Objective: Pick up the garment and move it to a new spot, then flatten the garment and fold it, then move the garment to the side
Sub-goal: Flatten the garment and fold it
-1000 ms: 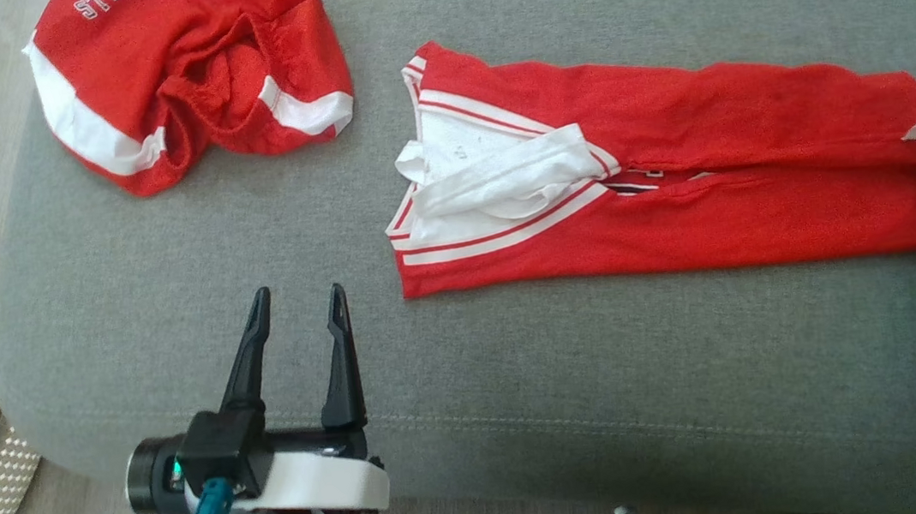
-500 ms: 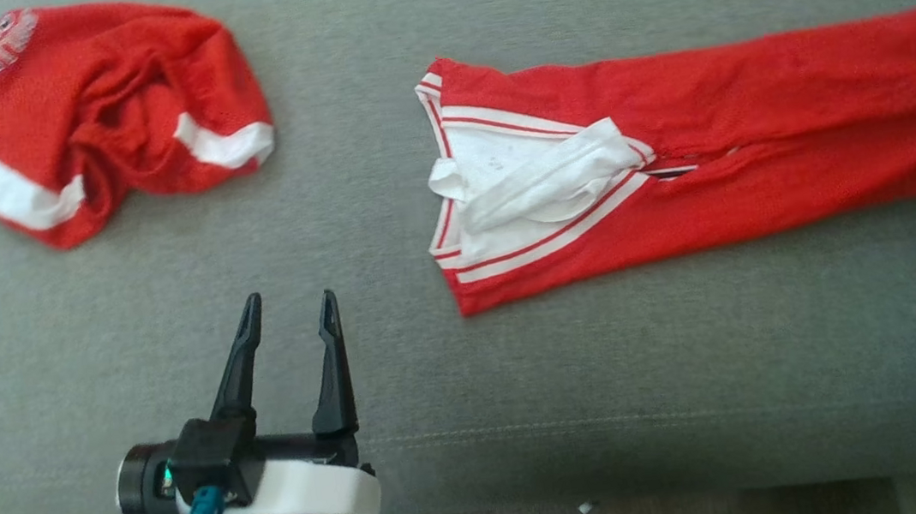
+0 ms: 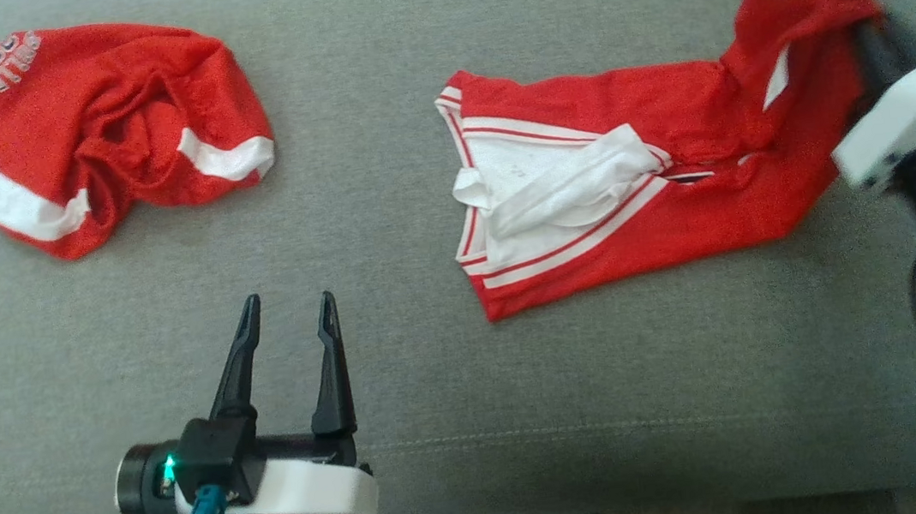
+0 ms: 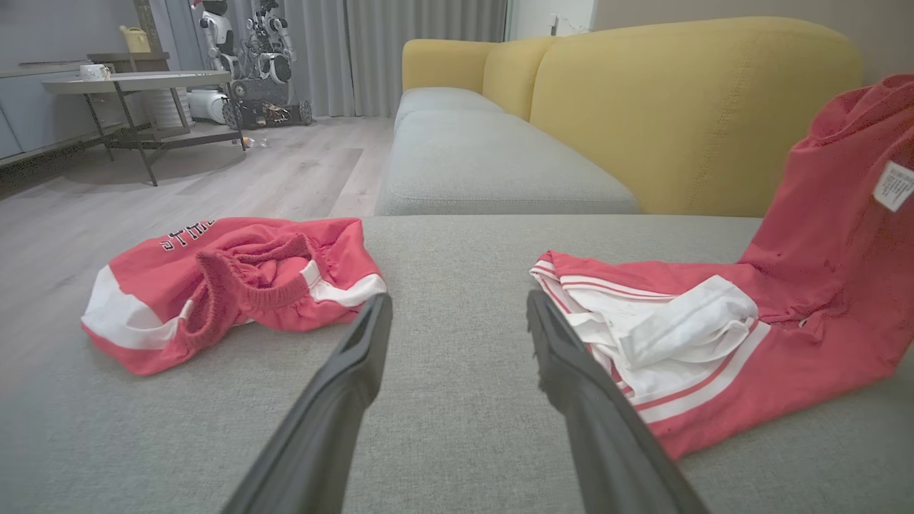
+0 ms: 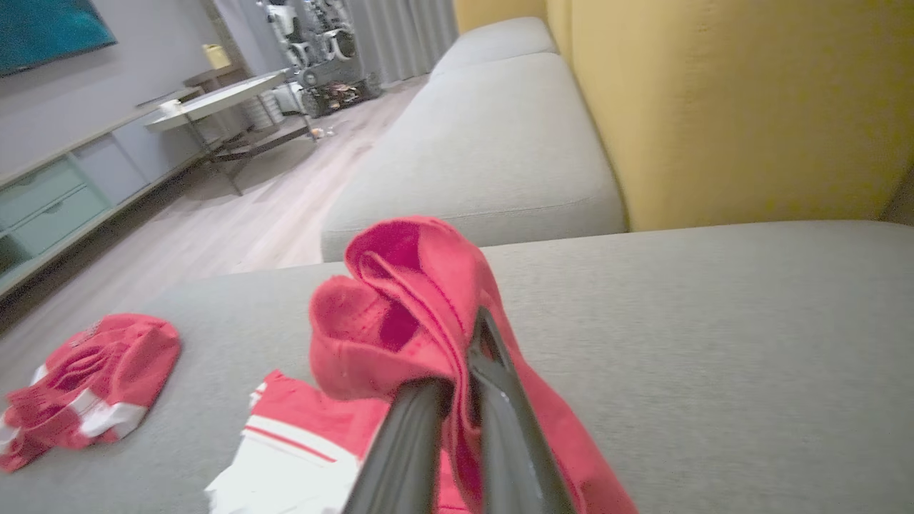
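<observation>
The garment [image 3: 625, 134], a red jersey with white striped trim, lies stretched across the grey sofa cushion [image 3: 441, 414]. Its white-trimmed end is flat and its other end is raised off the cushion in a bunched peak. The right jaws are clamped tight on that raised end, red cloth draped around the fingers [image 5: 503, 428]. The left jaws stand wide apart and empty over the cushion's near edge. Crumpled red shorts [image 3: 108, 133] lie well apart on the robot's left.
</observation>
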{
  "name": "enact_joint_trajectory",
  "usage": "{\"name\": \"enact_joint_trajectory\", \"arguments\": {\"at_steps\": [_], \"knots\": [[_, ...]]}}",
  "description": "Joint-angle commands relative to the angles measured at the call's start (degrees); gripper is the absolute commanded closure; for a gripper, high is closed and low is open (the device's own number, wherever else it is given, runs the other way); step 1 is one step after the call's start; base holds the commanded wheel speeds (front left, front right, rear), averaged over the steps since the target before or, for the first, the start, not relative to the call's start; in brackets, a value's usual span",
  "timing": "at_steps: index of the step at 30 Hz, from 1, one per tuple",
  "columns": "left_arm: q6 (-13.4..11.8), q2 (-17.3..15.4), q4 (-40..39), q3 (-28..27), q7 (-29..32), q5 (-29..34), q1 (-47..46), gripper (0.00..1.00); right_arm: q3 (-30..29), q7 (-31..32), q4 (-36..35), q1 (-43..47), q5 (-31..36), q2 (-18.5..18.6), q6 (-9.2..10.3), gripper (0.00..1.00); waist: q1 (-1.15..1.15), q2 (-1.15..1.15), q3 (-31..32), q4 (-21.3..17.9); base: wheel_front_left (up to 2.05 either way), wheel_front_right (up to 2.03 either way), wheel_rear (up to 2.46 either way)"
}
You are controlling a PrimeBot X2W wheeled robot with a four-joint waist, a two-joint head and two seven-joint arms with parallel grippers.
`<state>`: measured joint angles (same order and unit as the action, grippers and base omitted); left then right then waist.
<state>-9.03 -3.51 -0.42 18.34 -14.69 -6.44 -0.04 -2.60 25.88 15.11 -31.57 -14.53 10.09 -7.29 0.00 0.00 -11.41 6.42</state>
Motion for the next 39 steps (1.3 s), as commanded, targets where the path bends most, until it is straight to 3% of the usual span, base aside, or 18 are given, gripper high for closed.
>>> {"name": "enact_joint_trajectory", "arguments": {"at_steps": [1,5,9,14,24,25,26,33,39], "knots": [[0.11,0.30,-1.73,-1.90,-0.30,0.51,-0.72,0.00,2.32,0.61,-3.38,0.15,-1.11,-0.46,-0.20,1.00,0.00,0.00,0.47,0.85,0.00,0.00,0.00],[0.20,0.42,-1.42,-1.77,-0.30,0.27,-0.35,0.00,6.70,1.19,-6.90,2.98,-3.28,-3.36,-0.20,1.00,0.00,0.00,1.32,2.85,0.00,0.00,0.00],[0.15,0.50,-1.11,-1.56,-0.30,-0.03,-0.19,0.00,8.85,-0.20,-5.35,4.09,-3.56,-6.00,-0.20,1.00,0.00,0.00,1.86,5.01,0.00,0.00,0.00],[0.30,0.56,-0.68,-0.89,-0.30,-0.28,-0.20,0.00,10.23,-3.24,1.30,2.39,-2.69,-7.12,-0.20,1.00,0.00,0.00,1.94,7.80,0.00,0.00,0.00],[0.68,0.62,0.71,1.04,-0.30,-1.19,-1.15,0.00,17.94,-10.93,18.47,-4.52,-7.23,-7.20,-0.20,1.00,0.00,0.00,1.46,12.45,0.00,0.00,0.00],[0.65,0.62,0.81,1.19,-0.30,-1.28,-1.17,0.00,18.22,-11.35,20.03,-5.06,-7.04,-7.20,-0.20,0.43,0.00,0.00,1.51,12.67,0.00,0.00,0.00],[0.59,0.62,0.90,1.33,-0.30,-1.37,-1.19,0.00,18.36,-11.94,21.27,-5.49,-7.28,-7.20,-0.20,0.00,0.00,0.00,1.55,12.90,0.00,0.00,0.00],[0.10,0.62,1.24,1.76,-0.30,-1.91,-0.74,0.00,20.09,-14.60,22.93,-6.13,-11.52,-7.21,-0.20,0.00,0.00,0.00,2.01,13.25,0.00,0.00,0.00],[-0.21,0.63,0.73,0.34,-0.30,-1.36,0.46,0.00,12.02,-16.91,15.71,-3.14,-4.77,-6.05,-0.20,0.00,0.00,0.00,2.92,11.11,0.00,0.00,0.00]]}}
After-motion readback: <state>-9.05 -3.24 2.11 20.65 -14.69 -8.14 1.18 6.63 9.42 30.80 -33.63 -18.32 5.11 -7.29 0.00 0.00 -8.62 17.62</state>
